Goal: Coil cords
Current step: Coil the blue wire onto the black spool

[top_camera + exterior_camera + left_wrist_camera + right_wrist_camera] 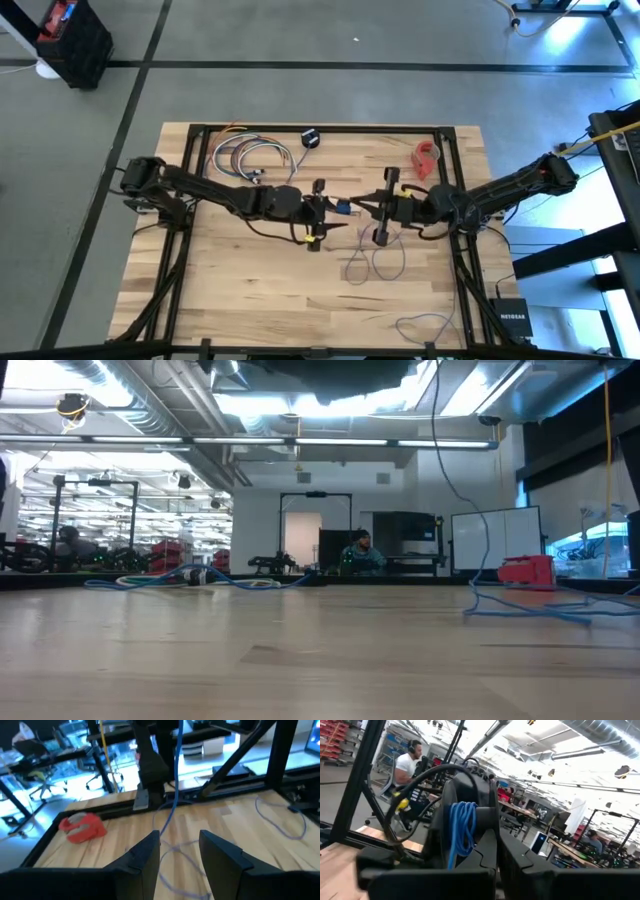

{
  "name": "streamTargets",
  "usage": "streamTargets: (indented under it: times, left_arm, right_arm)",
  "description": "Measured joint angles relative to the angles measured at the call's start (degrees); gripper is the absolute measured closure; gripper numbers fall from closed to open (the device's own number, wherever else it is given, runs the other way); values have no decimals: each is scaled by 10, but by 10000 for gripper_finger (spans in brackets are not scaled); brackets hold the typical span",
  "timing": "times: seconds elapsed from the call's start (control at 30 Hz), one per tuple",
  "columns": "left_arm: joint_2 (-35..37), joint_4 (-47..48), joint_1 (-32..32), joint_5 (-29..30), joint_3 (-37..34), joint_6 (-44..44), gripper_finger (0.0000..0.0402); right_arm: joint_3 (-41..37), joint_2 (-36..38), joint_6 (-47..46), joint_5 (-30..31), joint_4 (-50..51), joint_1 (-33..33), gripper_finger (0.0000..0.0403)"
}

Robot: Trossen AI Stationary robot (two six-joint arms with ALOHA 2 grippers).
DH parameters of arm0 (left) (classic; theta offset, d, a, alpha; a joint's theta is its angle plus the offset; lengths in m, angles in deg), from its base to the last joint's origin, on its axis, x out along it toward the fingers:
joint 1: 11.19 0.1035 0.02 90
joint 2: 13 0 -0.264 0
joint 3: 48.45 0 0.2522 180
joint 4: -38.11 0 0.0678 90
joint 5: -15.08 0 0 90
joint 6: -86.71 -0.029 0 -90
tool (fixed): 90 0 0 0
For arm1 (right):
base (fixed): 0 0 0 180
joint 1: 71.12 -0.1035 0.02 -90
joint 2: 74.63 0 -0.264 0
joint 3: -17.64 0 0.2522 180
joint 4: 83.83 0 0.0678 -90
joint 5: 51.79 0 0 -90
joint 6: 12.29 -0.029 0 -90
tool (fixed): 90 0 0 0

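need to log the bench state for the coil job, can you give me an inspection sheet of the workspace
surface: wooden table with a dark frame, bare wood toward the front.
job's things: bluish-purple cord in loose loops on the wood, part of it bunched as a blue coil between the grippers; not yet fully coiled.
clutter: red tape roll near the back right; small black puck at the back.
grippers: left gripper open at mid-table, a cord strand between its fingers; right gripper shut, facing it, close to the coil.
cables: a second bundle of looped cords at the back left.
surroundings: person with headphones beyond the table; workshop benches and racks.
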Motion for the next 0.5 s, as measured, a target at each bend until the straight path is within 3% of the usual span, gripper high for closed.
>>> streamTargets:
  times: [0.2, 0.5]
  left_arm:
    - [-54, -79, 0, -6, 0, -14, 271]
    - [-55, -101, 8, -7, 0, -12, 271]
  right_arm:
    - [0, 0, -1, 1, 5, 2, 398]
    - [0, 0, -2, -2, 7, 2, 398]
